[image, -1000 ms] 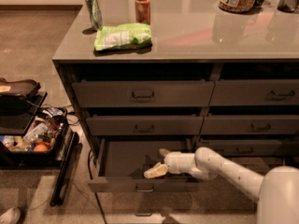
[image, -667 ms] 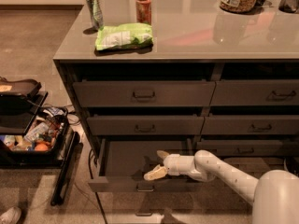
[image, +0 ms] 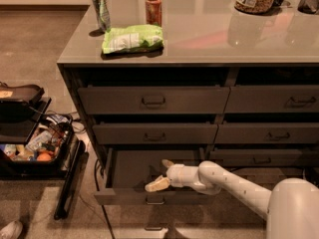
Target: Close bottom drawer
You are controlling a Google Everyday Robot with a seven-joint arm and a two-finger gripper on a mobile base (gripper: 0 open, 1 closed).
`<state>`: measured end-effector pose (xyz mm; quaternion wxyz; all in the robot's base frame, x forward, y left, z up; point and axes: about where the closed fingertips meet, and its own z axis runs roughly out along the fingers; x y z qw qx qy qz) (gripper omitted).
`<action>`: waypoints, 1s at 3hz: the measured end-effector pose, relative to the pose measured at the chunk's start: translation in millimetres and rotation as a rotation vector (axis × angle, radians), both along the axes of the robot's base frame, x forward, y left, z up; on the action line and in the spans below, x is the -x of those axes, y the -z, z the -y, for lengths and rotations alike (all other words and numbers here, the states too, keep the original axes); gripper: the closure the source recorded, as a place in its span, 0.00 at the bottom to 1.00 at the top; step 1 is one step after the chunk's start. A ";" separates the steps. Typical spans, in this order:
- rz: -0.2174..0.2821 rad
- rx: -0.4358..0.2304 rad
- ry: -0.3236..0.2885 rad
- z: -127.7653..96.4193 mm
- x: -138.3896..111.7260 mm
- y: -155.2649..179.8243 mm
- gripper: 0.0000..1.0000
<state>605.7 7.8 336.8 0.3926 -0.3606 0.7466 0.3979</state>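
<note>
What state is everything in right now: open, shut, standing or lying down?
Bottom drawer: pulled out, open.
Middle drawer: shut.
Gripper: open, empty, over the bottom drawer just behind its front.
Red can: upright on the countertop.
Green can: upright.
Chip bag: lying flat.

The white arm (image: 239, 188) rises from its rounded shoulder (image: 294, 210) at the near right and stretches leftward, low in the scene. Past a bend at the wrist (image: 209, 176) the gripper (image: 161, 174) points left, its two tan-tipped fingers (image: 157, 184) spread apart, gripping nothing.
</note>
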 end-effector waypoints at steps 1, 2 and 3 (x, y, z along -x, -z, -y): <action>-0.013 -0.004 0.078 -10.0 -16.6 17.5 0.00; -0.013 -0.003 0.078 -10.1 -16.7 17.6 0.00; -0.047 0.044 0.094 -3.7 -29.1 36.5 0.00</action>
